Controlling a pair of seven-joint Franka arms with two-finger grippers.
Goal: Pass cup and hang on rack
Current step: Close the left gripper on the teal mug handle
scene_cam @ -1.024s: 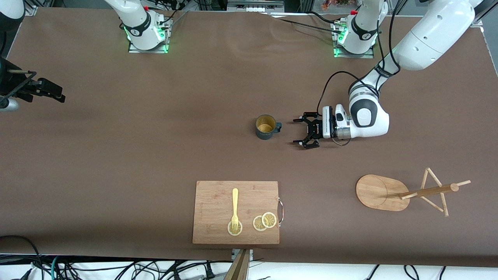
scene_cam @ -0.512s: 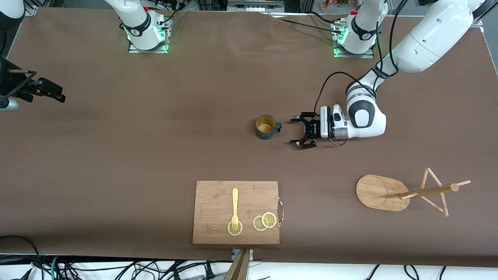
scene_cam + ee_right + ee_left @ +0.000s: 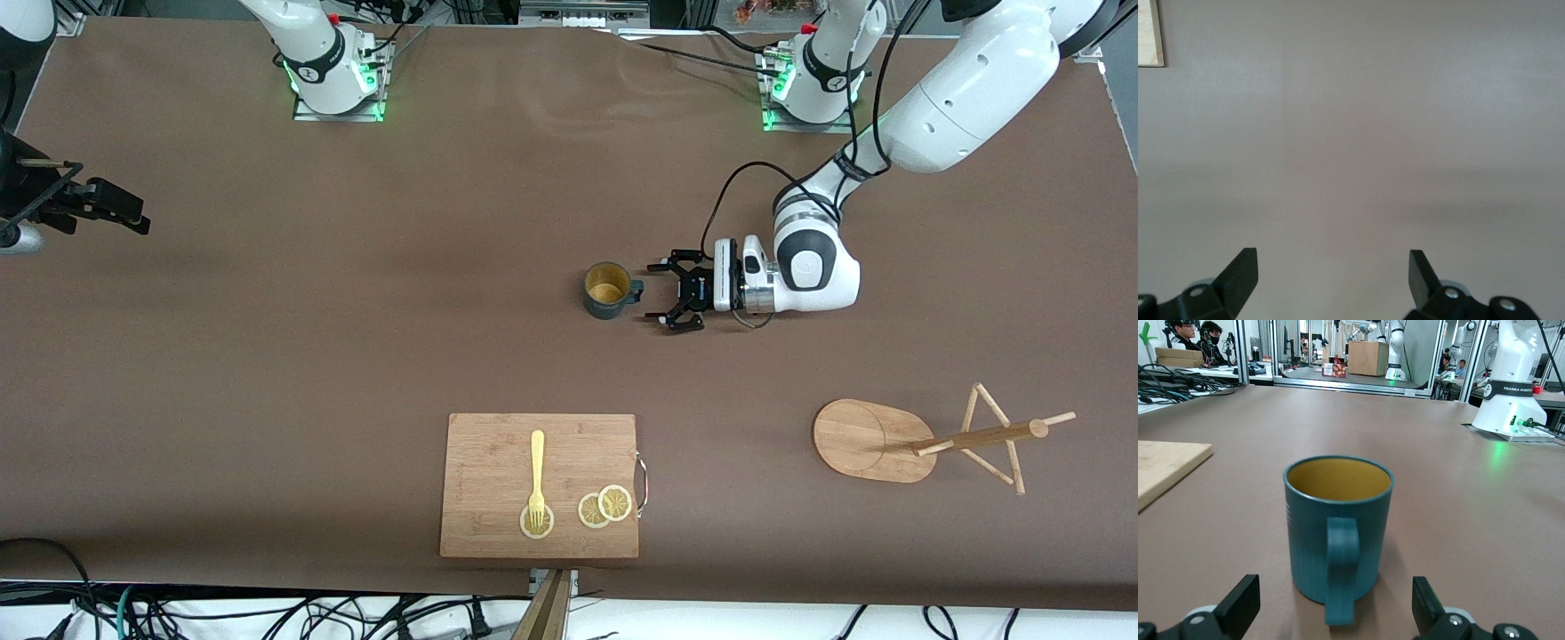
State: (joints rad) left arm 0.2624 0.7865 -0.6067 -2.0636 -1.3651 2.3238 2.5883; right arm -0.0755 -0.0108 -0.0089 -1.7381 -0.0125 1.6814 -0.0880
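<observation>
The dark teal cup (image 3: 608, 291) stands upright near the table's middle, its handle (image 3: 637, 290) turned toward the left arm's end. My left gripper (image 3: 660, 293) sits low beside it, open, with its fingertips just short of the handle and touching nothing. In the left wrist view the cup (image 3: 1338, 527) fills the middle, handle facing me, between the spread fingers (image 3: 1238, 607) of my left gripper (image 3: 1333, 607). The bamboo rack (image 3: 867, 440) is nearer the front camera, toward the left arm's end. My right gripper (image 3: 138, 218) waits open over bare table at the right arm's end, also seen as (image 3: 1333, 270).
A wooden cutting board (image 3: 498, 480) lies near the front edge with a yellow fork (image 3: 537, 471) and lemon slices (image 3: 605, 507) on it. Its corner (image 3: 1165, 467) shows in the left wrist view. Brown table spreads between the cup and the rack.
My left gripper has slid along the table toward the cup, closing the gap to its handle. The cup, the rack and the right arm have not moved.
</observation>
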